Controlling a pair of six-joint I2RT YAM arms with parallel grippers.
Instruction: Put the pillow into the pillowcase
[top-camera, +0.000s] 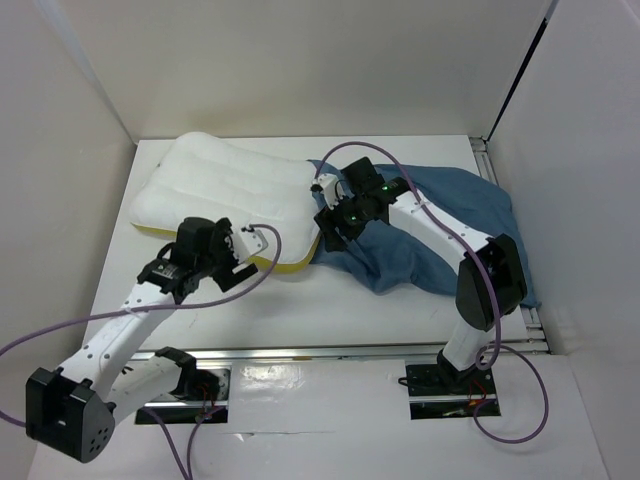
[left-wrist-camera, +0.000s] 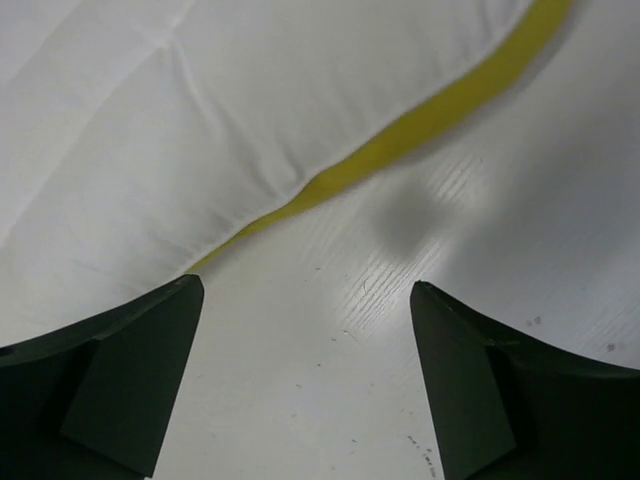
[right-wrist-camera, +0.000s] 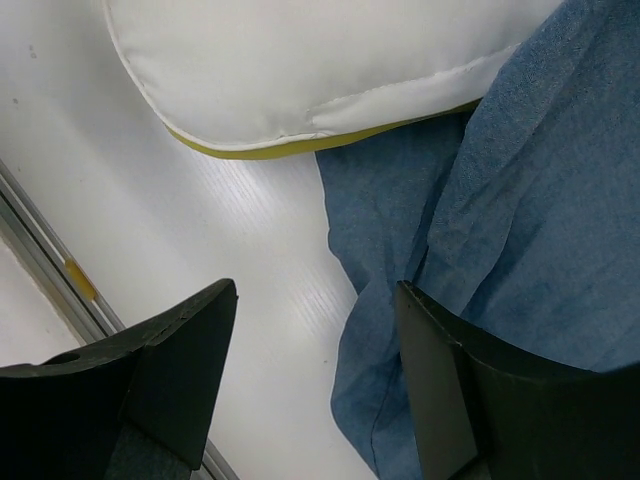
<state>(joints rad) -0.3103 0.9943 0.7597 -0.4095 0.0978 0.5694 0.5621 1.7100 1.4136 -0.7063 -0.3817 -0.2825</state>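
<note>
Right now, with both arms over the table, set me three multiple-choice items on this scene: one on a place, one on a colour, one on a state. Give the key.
1. Seen from the top camera, the pillowcase lies where relative to the pillow?
A) to its left
B) to its right
C) spread over all of it

2. The band along the pillow's edge is:
A) yellow
B) red
C) green

3. The left gripper is:
A) shut on the pillow
B) shut on the pillowcase
C) open, holding nothing

Key:
1 B, the blue cloth spreads out to the right of the white pillow.
2 A, a yellow strip runs below its white top.
3 C, its fingers stand apart with only bare table between them.
</note>
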